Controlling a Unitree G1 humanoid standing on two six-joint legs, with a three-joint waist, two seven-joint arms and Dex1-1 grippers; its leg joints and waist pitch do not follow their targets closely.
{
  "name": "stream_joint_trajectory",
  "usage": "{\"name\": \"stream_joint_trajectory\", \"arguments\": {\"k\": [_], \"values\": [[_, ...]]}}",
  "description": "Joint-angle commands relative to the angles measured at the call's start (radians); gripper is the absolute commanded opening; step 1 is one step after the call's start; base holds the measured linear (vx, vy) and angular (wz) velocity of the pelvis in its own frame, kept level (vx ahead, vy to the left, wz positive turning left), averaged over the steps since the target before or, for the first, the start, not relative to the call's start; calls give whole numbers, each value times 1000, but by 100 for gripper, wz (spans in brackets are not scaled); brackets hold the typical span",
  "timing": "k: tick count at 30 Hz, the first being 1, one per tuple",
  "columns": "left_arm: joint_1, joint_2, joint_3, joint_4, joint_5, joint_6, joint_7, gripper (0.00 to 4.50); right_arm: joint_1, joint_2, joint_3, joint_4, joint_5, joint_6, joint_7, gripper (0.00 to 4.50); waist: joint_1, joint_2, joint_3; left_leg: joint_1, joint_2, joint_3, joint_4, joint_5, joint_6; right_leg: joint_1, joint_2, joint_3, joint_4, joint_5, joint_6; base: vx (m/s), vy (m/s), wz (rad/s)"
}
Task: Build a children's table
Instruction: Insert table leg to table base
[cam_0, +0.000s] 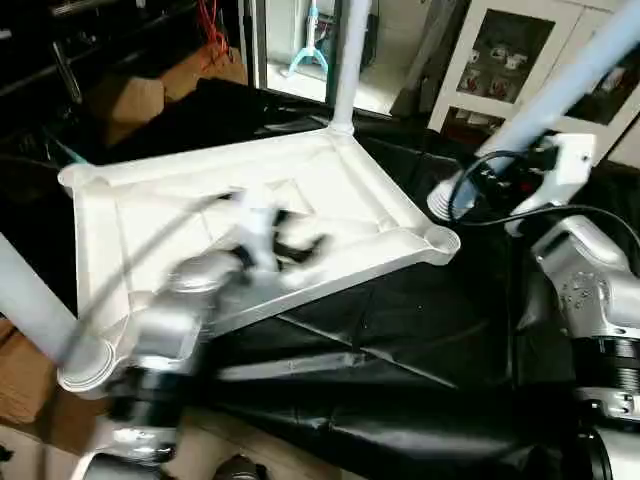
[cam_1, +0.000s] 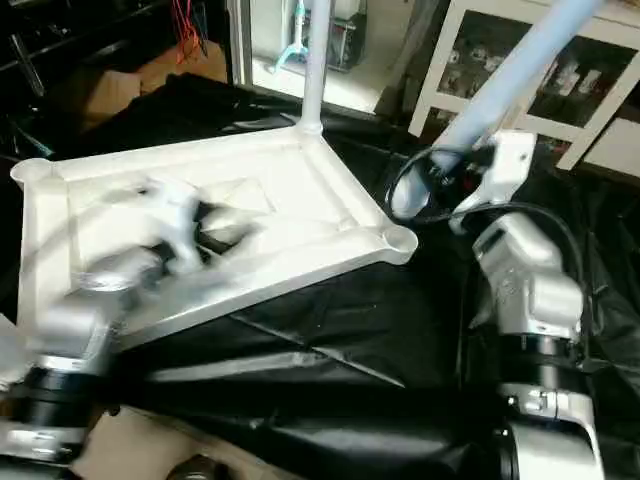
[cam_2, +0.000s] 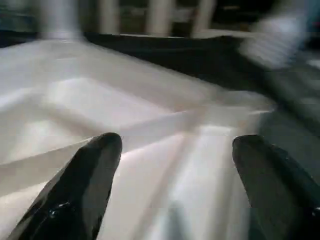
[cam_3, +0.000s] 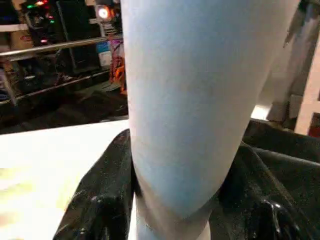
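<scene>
The white tabletop (cam_0: 345, 175) lies upside down on black cloth, ribs facing up. One white leg (cam_0: 348, 60) stands in its far corner socket, and another leg (cam_0: 30, 300) sits in the near-left corner. My right gripper (cam_3: 175, 165) is shut on a third leg (cam_0: 570, 85). That leg is tilted, with its lower end just above and beside the right corner socket (cam_0: 440, 242). My left gripper (cam_2: 175, 150) hovers over the middle of the tabletop, open, with nothing between its fingers (cam_2: 85, 180).
Black cloth (cam_0: 400, 330) covers the work surface in front of and right of the tabletop. Cardboard boxes (cam_0: 130, 100) sit at the back left, and a white cabinet (cam_0: 500, 60) at the back right. A cable (cam_0: 480, 200) loops by my right wrist.
</scene>
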Motion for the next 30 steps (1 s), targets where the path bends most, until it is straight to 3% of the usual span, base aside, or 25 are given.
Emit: {"name": "stream_joint_trajectory", "arguments": {"k": [1, 2, 3, 4, 5, 6, 7, 8, 11, 13, 15, 16, 17, 18, 22, 23, 25, 27, 28, 29, 30], "values": [[-22, 15, -42, 44, 29, -7, -33, 436, 17, -12, 4, -50, -22, -29, 8, 184, -7, 17, -90, 41, 27, -18, -57, -42, 15, 57, -54, 41, -71, 187, -234, 0, 0, 0], [-29, 18, -66, 73, 55, -29, -42, 444, 26, -16, 13, -64, -28, -32, 12, 184, -14, 3, -91, 35, 23, -18, -56, -25, 34, 64, -49, 42, -74, 197, -220, 0, 0, 0], [-39, 11, -78, 104, 66, -39, -51, 444, 43, -23, 25, -85, -37, -36, 19, 184, -15, 17, -93, 33, 22, -20, -55, -16, 38, 65, -51, 41, -71, 206, -222, 0, 0, 0], [-47, 4, -83, 127, 77, -53, -50, 444, 54, -26, 30, -102, -40, -35, 23, 184, -15, 17, -93, 33, 22, -20, -55, -16, 38, 65, -51, 41, -71, 206, -222, 0, 0, 0], [-64, -9, -93, 174, 96, -80, -46, 444, 85, -32, 41, -144, -47, -32, 31, 184, -22, 25, -93, 34, 19, -18, -51, -17, 53, 63, -45, 43, -81, 212, -209, 0, 0, 0], [-77, -19, -95, 207, 105, -90, -38, 444, 103, -36, 47, -171, -50, -26, 36, 184, -23, 23, -97, 32, 20, -20, -50, -10, 56, 67, -47, 42, -75, 229, -212, 0, 0, 0], [-87, -25, -99, 234, 109, -99, -30, 444, 121, -40, 51, -196, -49, -17, 39, 184, -25, 34, -100, 30, 20, -23, -49, 3, 66, 67, -49, 40, -72, 247, -215, 0, 0, 0], [-101, -36, -105, 284, 121, -106, -2, 444, 155, -49, 55, -238, -47, 0, 37, 184, -28, 37, -102, 31, 22, -24, -47, 5, 75, 65, -48, 39, -70, 257, -222, 0, 0, 0], [-98, -44, -112, 320, 125, -105, 21, 444, 198, -60, 52, -290, -39, 25, 32, 184, -35, 35, -103, 30, 22, -23, -46, 7, 95, 66, -48, 38, -71, 267, -240, 0, 0, 0], [-83, -48, -116, 336, 125, -116, 15, 444, 228, -71, 45, -337, -28, 56, 33, 184, -43, 30, -96, 29, 23, -23, -49, 4, 110, 66, -47, 39, -77, 251, -244, 0, 0, 0], [-77, -49, -117, 362, 144, -142, 22, 444, 245, -80, 45, -365, -22, 72, 36, 184, -49, 36, -97, 30, 25, -24, -50, -2, 120, 64, -49, 36, -77, 221, -249, 0, 0, 0], [-74, -46, -117, 385, 161, -161, 42, 444, 251, -90, 48, -379, -20, 83, 41, 184, -54, 31, -89, 30, 25, -22, -52, -18, 127, 61, -47, 37, -85, 188, -246, 0, 0, 0], [-74, -45, -116, 407, 174, -178, 54, 444, 255, -96, 49, -390, -18, 92, 44, 184, -56, 35, -90, 33, 27, -24, -53, -28, 126, 62, -49, 37, -87, 162, -243, 0, 0, 0], [-72, -43, -112, 434, 183, -195, 61, 410, 260, -100, 50, -403, -16, 102, 45, 184, -61, 34, -87, 33, 26, -24, -54, -31, 127, 62, -47, 37, -90, 150, -238, 0, 0, 0], [-72, -40, -107, 455, 177, -207, 53, 405, 262, -100, 52, -416, -15, 112, 38, 184, -71, 33, -84, 38, 29, -23, -59, -66, 116, 60, -51, 37, -98, 82, -243, 0, 0, 0], [-68, -34, -115, 451, 175, -213, 35, 375, 262, -98, 55, -424, -14, 119, 32, 184, -74, 31, -83, 40, 29, -23, -61, -88, 106, 61, -54, 37, -103, 39, -242, 0, 0, 0], [-54, -26, -130, 422, 162, -226, -18, 368, 259, -92, 59, -424, -18, 122, 25, 184, -78, 29, -81, 44, 29, -23, -65, -120, 85, 62, -56, 37, -111, -28, -236, 0, 0, 0], [-41, -15, -138, 403, 157, -245, -60, 368, 256, -82, 66, -417, -25, 119, 20, 184, -77, 31, -88, 43, 30, -25, -64, -97, 75, 66, -56, 38, -105, -10, -232, 0, 0, 0], [-35, -11, -140, 397, 160, -250, -64, 340, 256, -77, 68, -410, -27, 114, 19, 184, -77, 39, -90, 42, 29, -25, -62, -67, 81, 64, -53, 38, -99, 49, -236, 0, 0, 0], [-20, -2, -139, 359, 148, -262, -95, 330, 251, -70, 74, -392, -29, 103, 23, 184, -75, 40, -95, 42, 30, -26, -60, -39, 92, 67, -55, 37, -92, 110, -246, 0, 0, 0], [-20, -2, -139, 359, 148, -262, -95, 327, 251, -70, 74, -392, -29, 103, 23, 184, -75, 34, -95, 40, 29, -25, -60, -29, 100, 67, -55, 37, -90, 132, -249, 0, 0, 0]]}}
